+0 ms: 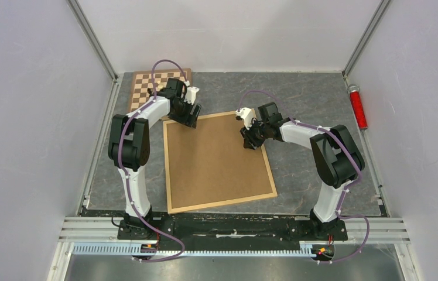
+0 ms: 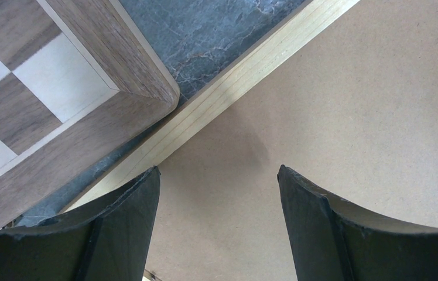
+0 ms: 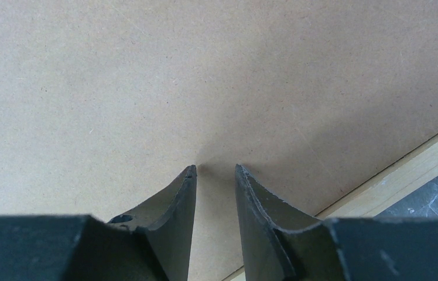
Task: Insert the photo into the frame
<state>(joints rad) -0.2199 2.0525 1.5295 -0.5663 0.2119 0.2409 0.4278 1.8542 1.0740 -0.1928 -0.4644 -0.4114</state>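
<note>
seemingly pressing backing board (image 1: 216, 161) flat into frame (image 1: 222, 202) with left tool (image 2: 218, 171) spread wide, right tool (image 3: 215, 170) barely parted, both empty.

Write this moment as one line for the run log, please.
left gripper: open, over backing board corner beside chessboard | right gripper: slightly open, empty | frame: lying flat | photo: not visible

I've got both arms bent forward, wrists tipped down. The left end effector (image 2: 216, 172) has its jaws wide apart. The right end effector (image 3: 215, 168) is nearly closed, just a slim gap.
</note>
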